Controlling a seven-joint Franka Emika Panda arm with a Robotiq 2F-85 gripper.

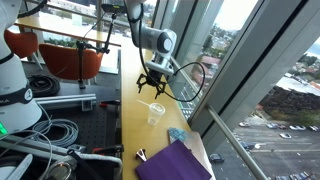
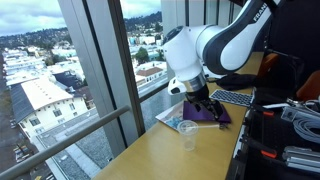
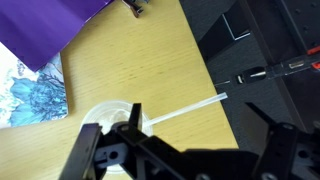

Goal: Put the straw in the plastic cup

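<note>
Gripper point(image 1: 152, 88) is hovering just above the plastic cup point(image 1: 155, 115), its jaws standing wide apart and gripping nothing. The tabletop point(image 1: 133, 125) is carrying a flat purple item point(image 1: 172, 160), lying near the cup but apart from it. The cup is standing upright. In the wrist view the straw point(image 3: 185, 109) is slanting outward from the cup's rim across the tabletop; whether its end is sitting inside cannot be told.

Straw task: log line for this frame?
gripper: fingers open, over plastic cup | straw: runs out from cup rim, near end hidden | in cup: cannot tell
</note>
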